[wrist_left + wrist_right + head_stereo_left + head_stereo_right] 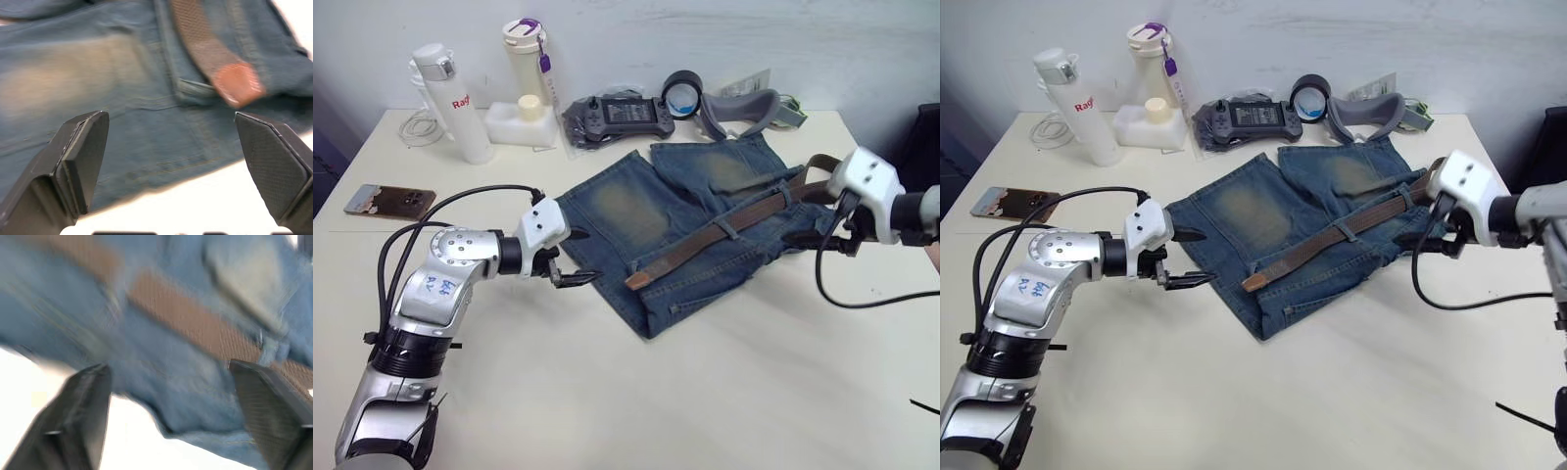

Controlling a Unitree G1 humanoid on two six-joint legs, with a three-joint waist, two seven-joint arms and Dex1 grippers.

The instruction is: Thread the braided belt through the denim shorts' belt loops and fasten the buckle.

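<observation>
Lying diagonally across the shorts (705, 220), the belt (724, 233) points its tan tip (238, 83) toward the left gripper (570, 278), the nearer one; both the left and right gripper (171, 416) jaws gape wide, empty.

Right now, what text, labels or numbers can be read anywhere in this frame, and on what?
"Rag": red letters on the white bottle, the rest turned out of sight.
Blue handwritten marks on the left arm's label: too unclear to read.
Controller screen, tape roll, phone: nothing legible.
Shorts, belt: no text seen.
</observation>
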